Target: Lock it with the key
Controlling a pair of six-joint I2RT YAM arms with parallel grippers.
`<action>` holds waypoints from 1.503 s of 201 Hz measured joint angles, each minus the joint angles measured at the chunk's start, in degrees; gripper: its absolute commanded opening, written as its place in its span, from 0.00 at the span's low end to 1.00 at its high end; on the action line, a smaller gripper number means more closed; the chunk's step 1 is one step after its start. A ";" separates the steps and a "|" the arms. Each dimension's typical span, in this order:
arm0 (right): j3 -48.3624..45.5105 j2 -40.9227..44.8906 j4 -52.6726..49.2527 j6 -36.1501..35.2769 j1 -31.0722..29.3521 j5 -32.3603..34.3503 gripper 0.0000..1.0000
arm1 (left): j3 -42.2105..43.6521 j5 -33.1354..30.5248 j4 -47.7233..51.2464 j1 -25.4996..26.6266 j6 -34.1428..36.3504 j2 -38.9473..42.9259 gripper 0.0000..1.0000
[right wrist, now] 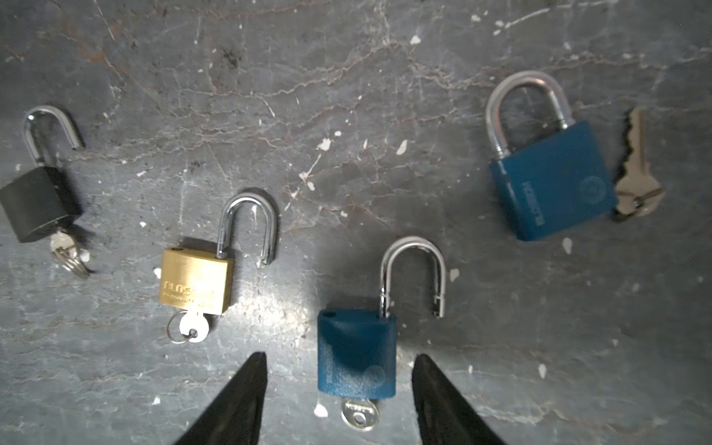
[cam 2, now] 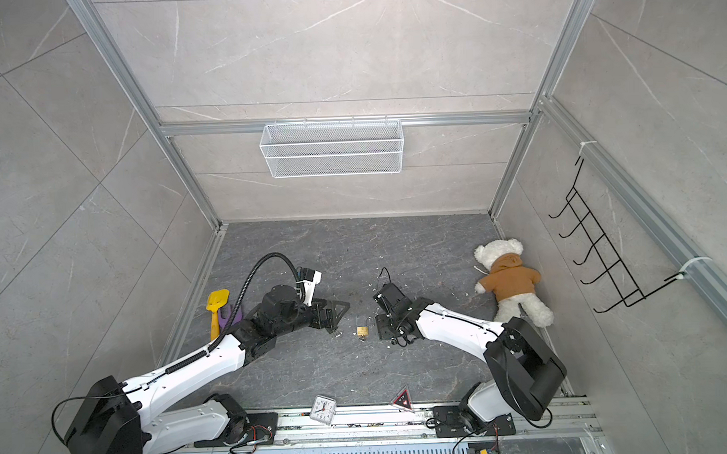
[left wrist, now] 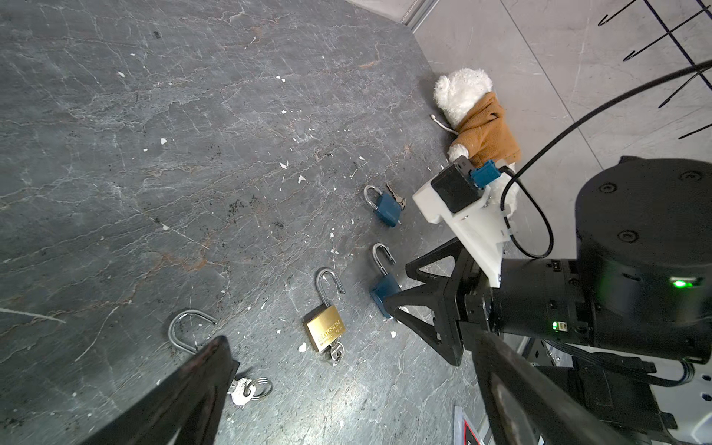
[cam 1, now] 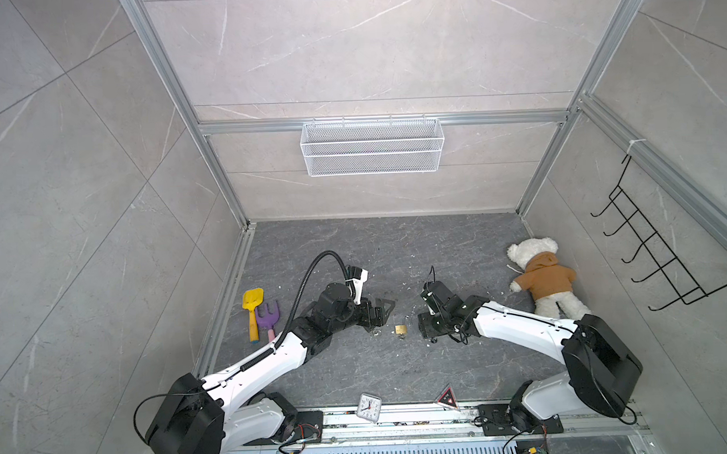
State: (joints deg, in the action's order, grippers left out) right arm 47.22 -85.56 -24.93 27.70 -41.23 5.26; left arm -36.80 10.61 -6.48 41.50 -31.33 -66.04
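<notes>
- Dark slate floor (cam 1: 354,257), flecked white.
- Centre: brass padlock (cam 1: 401,329).
- Left: shovel (cam 1: 252,300), rake (cam 1: 267,314).
- Right: bear (cam 1: 542,278).
- Right wrist view: black padlock (right wrist: 36,204), open blue padlock (right wrist: 356,354), shut blue padlock (right wrist: 553,181).

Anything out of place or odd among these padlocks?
The shut blue padlock has its key lying loose beside it; the black padlock, brass padlock and open blue padlock have theirs inserted. White flecks litter the floor.
</notes>
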 measured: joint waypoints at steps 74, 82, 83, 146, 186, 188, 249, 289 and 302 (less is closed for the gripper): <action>0.11 -2.43 -0.79 1.25 -0.44 2.91 0.54 | 0.02 0.31 -0.46 0.00 0.02 -1.14 1.00; 0.11 -2.56 -0.76 1.25 -0.46 2.89 0.54 | 0.02 0.35 -0.48 0.00 0.02 -1.29 1.00; 0.11 -2.58 -0.74 1.25 -0.46 2.89 0.54 | 0.02 0.35 -0.48 0.00 0.02 -1.29 1.00; 0.11 -5.14 0.11 1.25 -0.57 2.34 0.53 | 0.02 0.46 -1.11 0.00 0.02 -1.86 1.00; 0.11 -5.64 0.42 1.27 -0.66 2.03 0.51 | 0.02 0.48 -1.38 0.00 0.02 -2.38 1.00; 0.11 -5.66 0.44 1.27 -0.66 2.03 0.51 | 0.02 0.48 -1.38 0.00 0.02 -2.45 1.00; 0.11 -5.97 0.46 1.44 -0.90 2.29 0.49 | 0.02 0.55 -1.55 0.00 0.02 -3.91 1.00; 0.11 -6.01 0.31 1.44 -1.27 2.71 0.45 | 0.02 0.57 -2.49 0.00 0.02 -4.76 0.99; 0.11 -6.01 0.28 1.44 -1.36 2.69 0.41 | 0.02 0.55 -2.78 0.00 0.02 -4.96 0.99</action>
State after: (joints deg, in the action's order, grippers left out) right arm 47.33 -91.57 -24.64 29.15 -42.59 7.94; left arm -36.77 11.16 -9.26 41.50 -31.31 -71.00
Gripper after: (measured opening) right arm 0.443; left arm 0.993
